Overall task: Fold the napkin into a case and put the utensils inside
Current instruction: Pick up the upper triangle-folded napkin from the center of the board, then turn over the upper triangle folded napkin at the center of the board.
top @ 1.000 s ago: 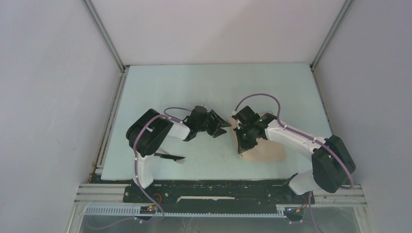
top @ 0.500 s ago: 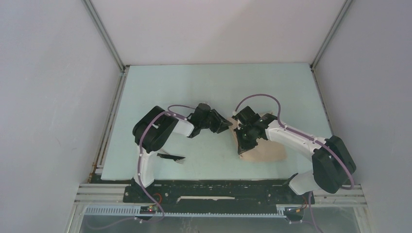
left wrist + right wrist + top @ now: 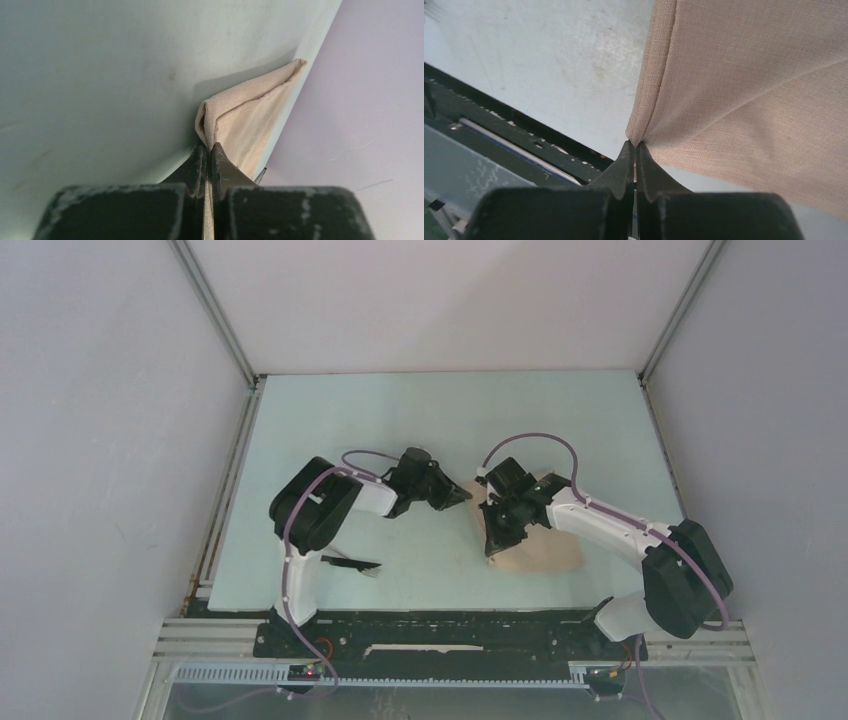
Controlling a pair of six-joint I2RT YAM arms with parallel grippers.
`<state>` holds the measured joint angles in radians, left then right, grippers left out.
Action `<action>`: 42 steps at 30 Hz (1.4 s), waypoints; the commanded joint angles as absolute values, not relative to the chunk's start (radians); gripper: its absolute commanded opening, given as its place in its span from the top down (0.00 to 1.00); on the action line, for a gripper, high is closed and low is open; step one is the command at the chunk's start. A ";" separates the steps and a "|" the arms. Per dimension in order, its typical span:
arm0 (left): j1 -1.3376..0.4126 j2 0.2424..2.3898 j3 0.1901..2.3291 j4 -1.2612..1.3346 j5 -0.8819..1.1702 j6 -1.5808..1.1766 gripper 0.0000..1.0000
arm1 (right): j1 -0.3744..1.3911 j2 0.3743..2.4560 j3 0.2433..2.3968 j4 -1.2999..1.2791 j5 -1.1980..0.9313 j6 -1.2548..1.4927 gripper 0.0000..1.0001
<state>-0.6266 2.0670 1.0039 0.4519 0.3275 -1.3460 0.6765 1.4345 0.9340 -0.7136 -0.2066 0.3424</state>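
While left fingers point(image 3: 195, 166) and right fingers point(image 3: 622, 169) pinch the napkin point(image 3: 541, 551), utensils point(image 3: 350, 563) lie well apart.

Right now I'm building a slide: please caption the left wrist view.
Left gripper shut on a folded corner of the tan napkin over the pale green table.

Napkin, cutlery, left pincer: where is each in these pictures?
napkin point(image 3: 764, 100), right wrist view, on its flat cloth face.
cutlery point(image 3: 348, 562), top view, middle of the dark piece.
left pincer point(image 3: 207, 149), left wrist view, between its tips, shut on a napkin fold.
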 commanded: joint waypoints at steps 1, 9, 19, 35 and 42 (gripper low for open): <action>-0.539 1.893 0.964 0.350 0.297 -1.234 1.00 | 0.693 1.415 0.944 -0.632 -0.336 0.363 1.00; -0.360 1.427 0.905 -0.060 0.213 -1.019 1.00 | 0.867 1.513 1.135 -0.413 -0.559 0.507 1.00; -0.373 1.208 1.229 -0.474 -0.135 -0.785 1.00 | 0.877 1.524 1.086 0.164 -0.884 0.835 1.00; -0.645 2.140 1.813 -0.382 -0.067 -0.747 1.00 | 0.406 1.802 0.452 0.755 -1.069 0.891 1.00; -0.703 2.265 1.908 -0.322 -0.016 -0.769 1.00 | 0.296 1.795 0.400 0.572 -1.050 0.731 1.00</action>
